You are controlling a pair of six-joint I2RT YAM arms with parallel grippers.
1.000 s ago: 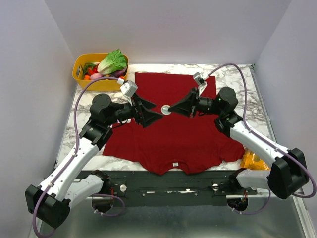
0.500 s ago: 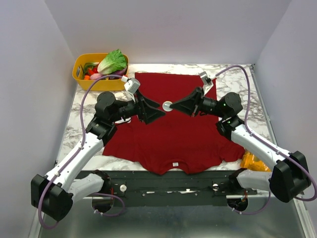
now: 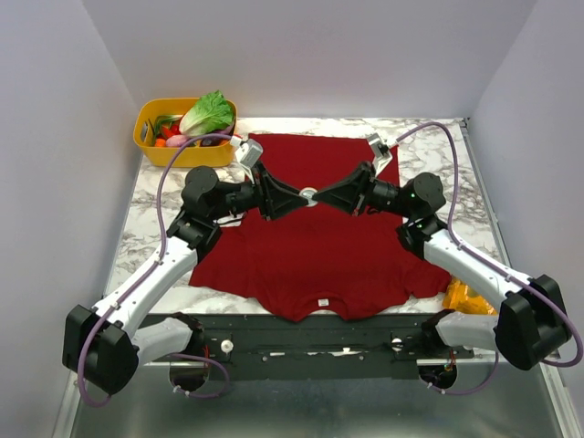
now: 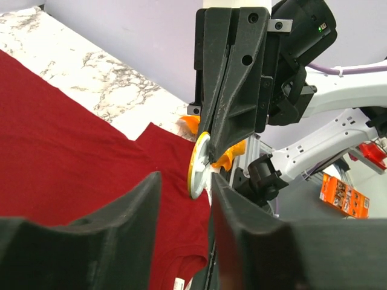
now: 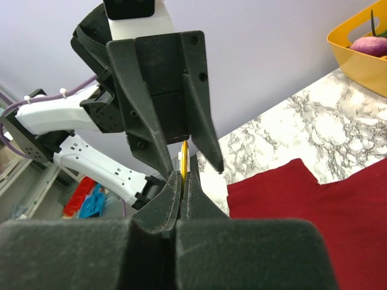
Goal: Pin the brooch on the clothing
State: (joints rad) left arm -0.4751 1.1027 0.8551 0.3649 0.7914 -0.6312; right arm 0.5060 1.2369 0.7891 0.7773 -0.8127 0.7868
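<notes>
The dark red T-shirt lies flat on the marble table, white label at the near edge. My right gripper is shut on the brooch, a small golden disc held edge-on above the shirt's middle. In the right wrist view the brooch sticks out past the closed gripper. My left gripper is open and faces it tip to tip. In the left wrist view the brooch stands just beyond the gap of the left gripper, with the shirt below.
A yellow basket holding a lettuce and other vegetables stands at the back left. An orange snack bag lies at the near right, beside the shirt's sleeve. Both arms meet over the shirt's middle.
My left gripper has moved right, closing the distance until its open fingers reach the brooch. My right gripper shifted slightly back and has held still since, with the brooch in it.
</notes>
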